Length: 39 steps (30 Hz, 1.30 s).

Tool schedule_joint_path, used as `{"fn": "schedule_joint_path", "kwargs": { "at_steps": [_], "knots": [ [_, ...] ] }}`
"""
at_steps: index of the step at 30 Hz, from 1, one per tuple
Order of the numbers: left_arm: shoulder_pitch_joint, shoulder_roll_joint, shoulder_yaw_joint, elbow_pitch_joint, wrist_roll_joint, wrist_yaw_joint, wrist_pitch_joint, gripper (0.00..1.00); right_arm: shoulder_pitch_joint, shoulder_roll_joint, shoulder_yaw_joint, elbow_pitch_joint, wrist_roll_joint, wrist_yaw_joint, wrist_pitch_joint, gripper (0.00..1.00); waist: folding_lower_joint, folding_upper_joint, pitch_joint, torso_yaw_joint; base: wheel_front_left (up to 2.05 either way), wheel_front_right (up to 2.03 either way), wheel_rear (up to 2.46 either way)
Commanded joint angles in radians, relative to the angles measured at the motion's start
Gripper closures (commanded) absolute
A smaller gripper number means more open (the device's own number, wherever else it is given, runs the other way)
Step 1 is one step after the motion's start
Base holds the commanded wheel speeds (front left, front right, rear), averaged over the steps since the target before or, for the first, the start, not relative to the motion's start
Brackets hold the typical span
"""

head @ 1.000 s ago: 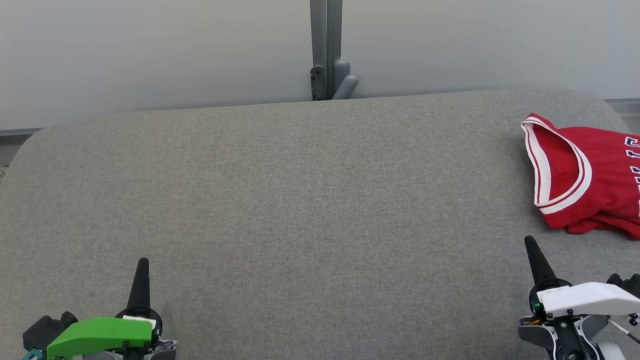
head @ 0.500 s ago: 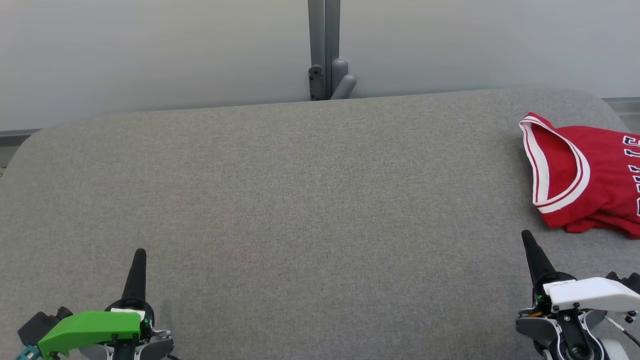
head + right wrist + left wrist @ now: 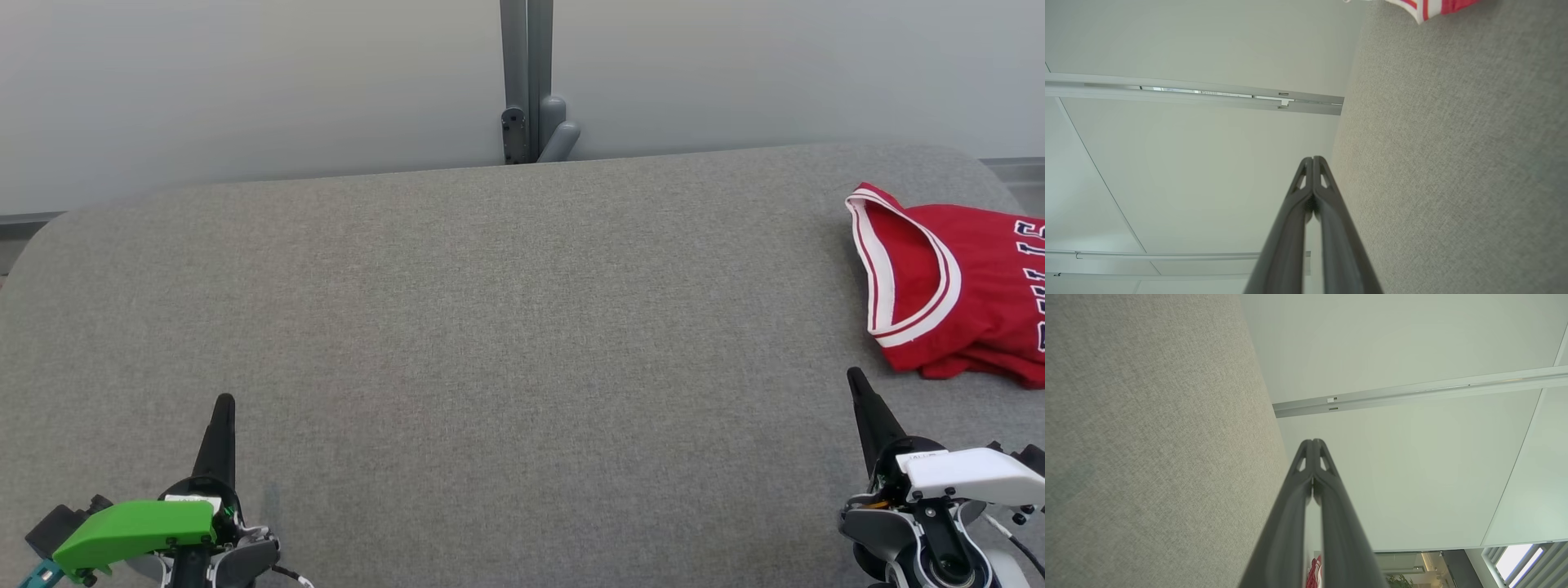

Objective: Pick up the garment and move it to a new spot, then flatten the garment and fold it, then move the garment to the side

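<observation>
A grey post [image 3: 526,82] stands behind the padded surface [image 3: 506,327]. Well to the right of the post lies the red garment [image 3: 971,302], crumpled, its white-trimmed opening facing back toward the post and its far side cut off by the view's edge. The left tool [image 3: 224,402] and right tool [image 3: 855,376] are both clenched on nothing.

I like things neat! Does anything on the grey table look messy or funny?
Yes: the red basketball jersey lies rumpled near the right edge of the grey fabric table, with one white-trimmed opening gaping and cloth bunched beneath. It runs past the head view's right edge. Nothing else looks odd.
</observation>
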State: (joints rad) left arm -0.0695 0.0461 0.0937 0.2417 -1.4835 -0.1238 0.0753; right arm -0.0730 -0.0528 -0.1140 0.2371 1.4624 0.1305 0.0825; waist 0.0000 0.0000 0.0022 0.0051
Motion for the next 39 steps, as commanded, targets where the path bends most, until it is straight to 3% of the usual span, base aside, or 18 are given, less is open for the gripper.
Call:
{"fn": "schedule_joint_path", "kwargs": {
  "at_steps": [1, 18, 39],
  "knots": [
    [-0.019, 0.006, 0.005, -0.004, -0.021, -0.007, 0.007, 1.00, -0.015, -0.002, -0.003, -0.006, 0.026, 0.000, 0.007, 1.00, 0.0000, 0.0000, 0.000, 0.000, 0.00, 0.00, 0.00],
    [-0.036, 0.007, 0.017, -0.010, -0.136, -0.010, 0.039, 1.00, -0.028, 0.003, -0.006, -0.008, 0.159, 0.000, 0.041, 1.00, 0.0000, 0.0000, 0.000, -0.005, 0.00, 0.00, 0.00],
    [-0.033, 0.007, 0.017, -0.010, -0.132, -0.009, 0.037, 1.00, -0.026, 0.003, -0.005, -0.008, 0.155, 0.000, 0.038, 1.00, 0.0000, 0.0000, 0.000, -0.005, 0.00, 0.00, 0.00]
  ]
}}
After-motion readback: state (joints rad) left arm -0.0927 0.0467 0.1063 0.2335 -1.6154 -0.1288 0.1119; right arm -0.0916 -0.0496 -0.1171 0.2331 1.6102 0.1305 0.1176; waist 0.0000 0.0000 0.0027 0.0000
